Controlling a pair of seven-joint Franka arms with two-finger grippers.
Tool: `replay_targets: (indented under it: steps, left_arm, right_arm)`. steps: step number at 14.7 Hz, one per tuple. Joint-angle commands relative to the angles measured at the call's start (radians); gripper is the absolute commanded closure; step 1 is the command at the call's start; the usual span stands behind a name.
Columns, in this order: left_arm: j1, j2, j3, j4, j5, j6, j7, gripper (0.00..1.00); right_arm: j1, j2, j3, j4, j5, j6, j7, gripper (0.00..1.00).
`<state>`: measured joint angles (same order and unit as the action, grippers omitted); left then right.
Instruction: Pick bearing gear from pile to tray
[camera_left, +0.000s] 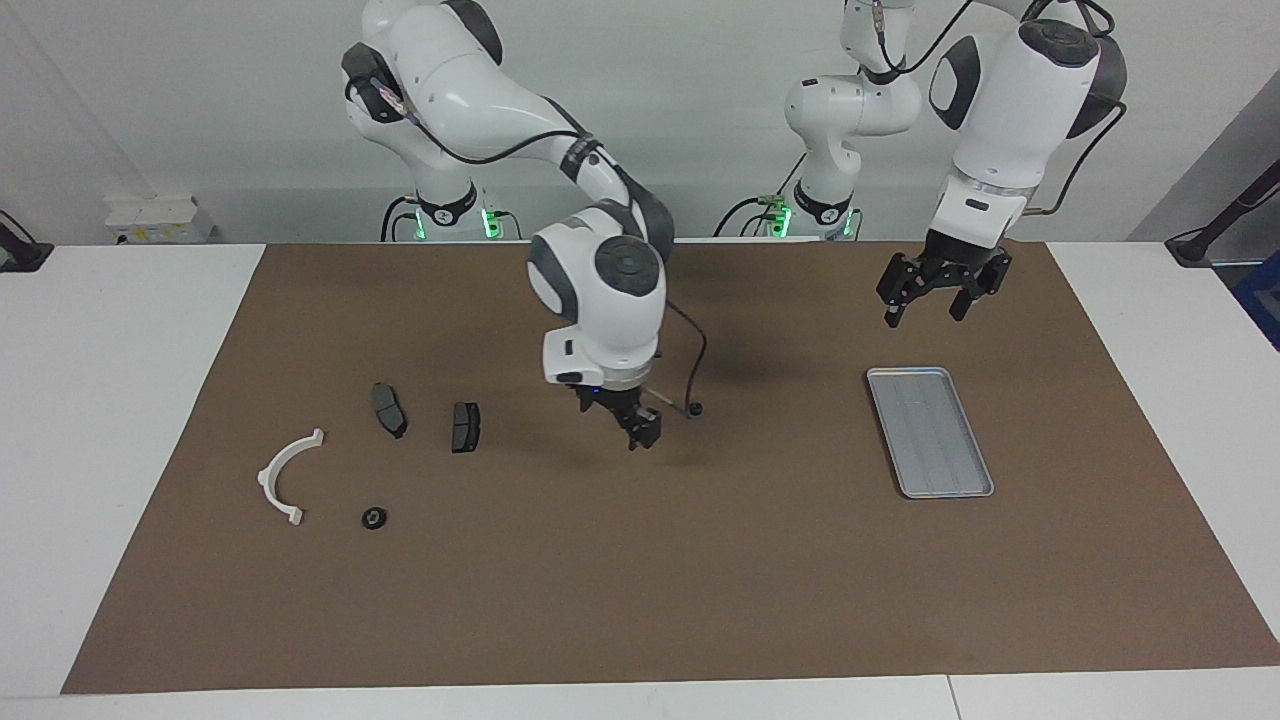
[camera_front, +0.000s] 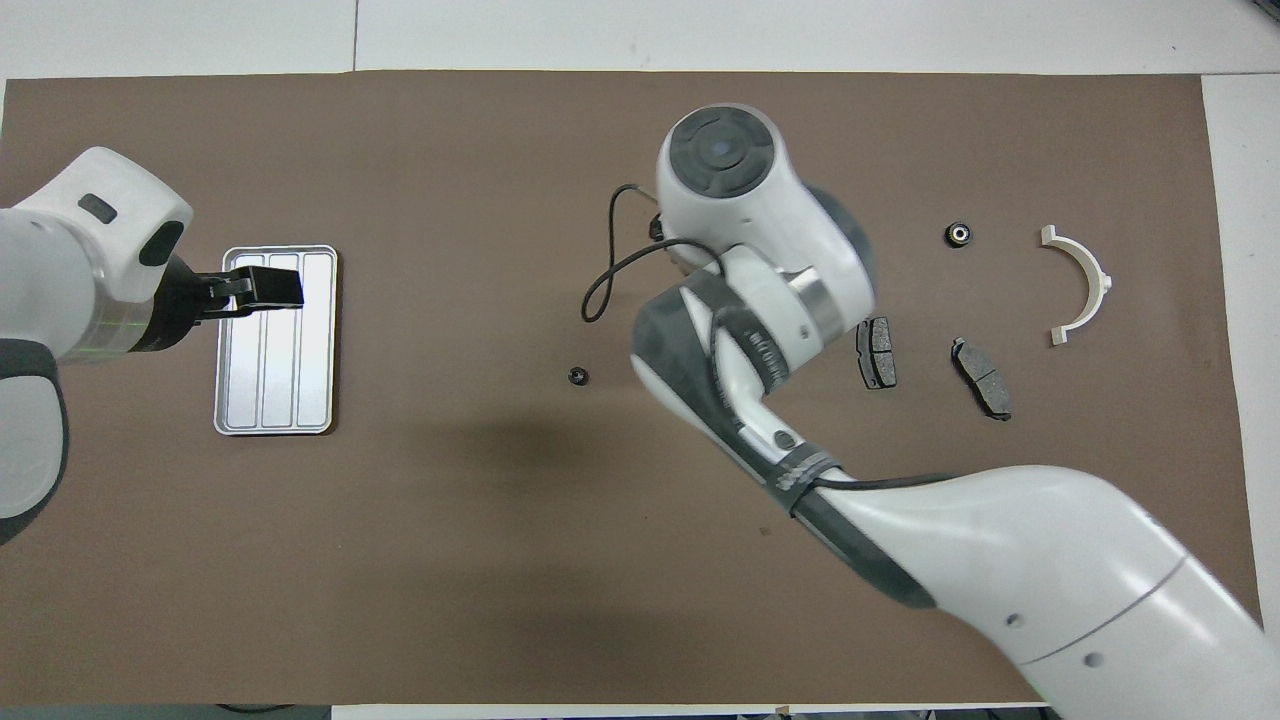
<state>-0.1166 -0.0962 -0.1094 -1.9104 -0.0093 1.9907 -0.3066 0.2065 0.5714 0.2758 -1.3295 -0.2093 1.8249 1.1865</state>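
Gaping right gripper (camera_left: 638, 432), holding nothing

A small round part (camera_front: 576, 376) lies between tray (camera_front: 222, 400) and pile (camera_front: 980, 300).

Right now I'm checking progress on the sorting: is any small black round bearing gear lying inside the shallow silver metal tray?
No, the shallow silver metal tray is bare inside, and two small black round bearing gears lie on the brown mat.

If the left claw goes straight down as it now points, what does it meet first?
Probably the tray, its half farther from the robots; depth is unclear, so maybe the mat beside it.
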Motion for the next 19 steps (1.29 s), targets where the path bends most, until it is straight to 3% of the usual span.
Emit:
replay_targets:
  steps: [1,4,9,19]
  left_arm:
    - [-0.159,0.114,0.008,0.002,0.098,0.079,-0.194,0.00]
    - [-0.248,0.236,0.008,0.040,0.106,0.118,-0.275,0.00]
    - [-0.368,0.420,0.008,0.054,0.106,0.249,-0.440,0.00]
    - [-0.410,0.469,0.002,0.021,0.057,0.287,-0.457,0.00]
  right_arm:
    - [-0.151,-0.016,0.025,-0.025,0.025,-0.023,-0.213,0.00]
    - [-0.298,-0.016,0.023,-0.085,0.019,0.025,-0.416,0.00]
    - [-0.412,0.013,0.019,-0.214,-0.059,0.249,-0.602,0.00]
    - [-0.467,0.036,0.019,-0.300,-0.073,0.415,-0.697,0.00]
